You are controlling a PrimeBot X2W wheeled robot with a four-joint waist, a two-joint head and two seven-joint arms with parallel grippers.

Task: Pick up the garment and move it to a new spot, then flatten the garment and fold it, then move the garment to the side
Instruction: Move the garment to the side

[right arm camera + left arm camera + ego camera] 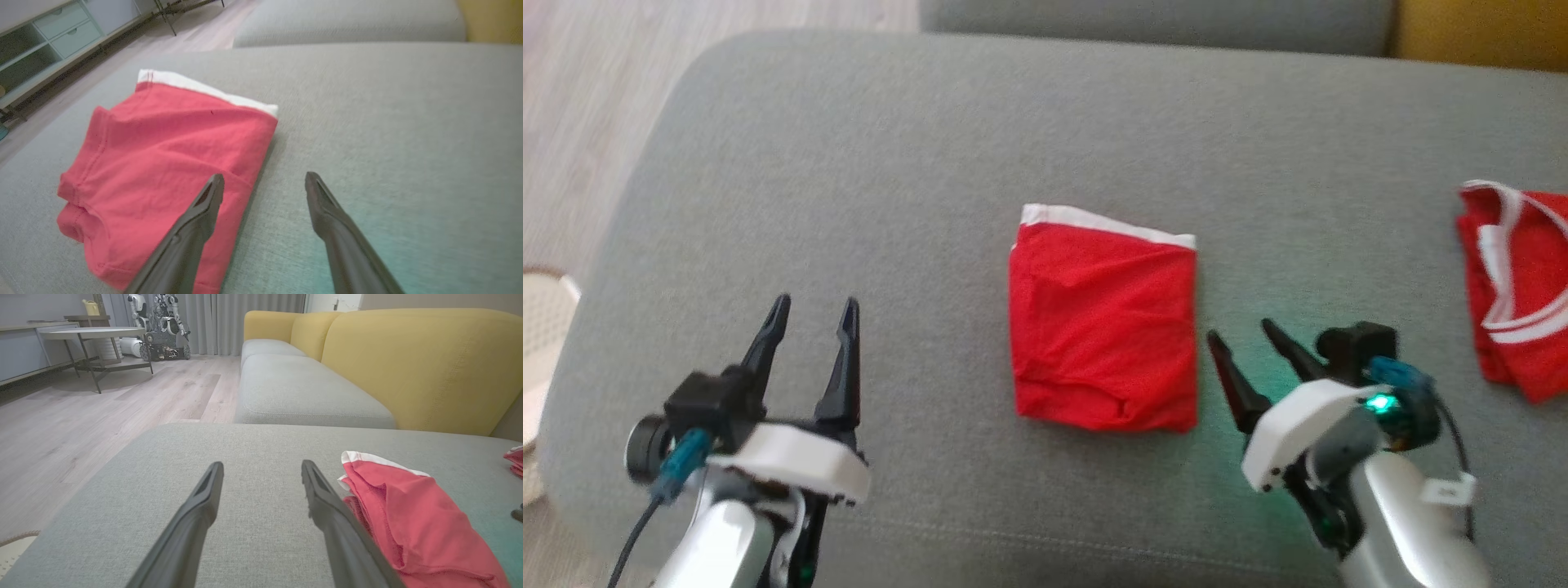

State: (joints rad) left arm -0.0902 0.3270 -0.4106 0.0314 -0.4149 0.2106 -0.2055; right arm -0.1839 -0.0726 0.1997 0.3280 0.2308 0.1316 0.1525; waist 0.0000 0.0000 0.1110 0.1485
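The folded red fabric garment with a white band (pixel 1104 327) lies flat near the middle of the wide grey fabric sofa cushion (pixel 931 163). It forms a nearly square packet, a little longer from the robot's side to the far side than across. The white band runs along its far edge, so that end points away from the robot, and the near edge is a soft, rumpled fold. In the right wrist view the same garment (pixel 163 163) shows seams and a curved hem at its near left corner.

The left gripper (pixel 814 306) hovers over bare cushion well to the left of the garment, its two dark fingers spread wide with nothing between them. The right gripper (pixel 1240 330) sits just beside the garment's near right corner, fingers likewise spread wide and empty. In its own wrist view one finger (pixel 204 204) overlaps the red cloth, but I cannot tell whether it touches. A green light on that wrist tints the cushion beneath.

A second red garment with white stripes (pixel 1515 286) lies folded at the picture's right edge, well apart from the first. A pale woven basket (pixel 543 327) stands on the floor at left. No writing or label can be read.
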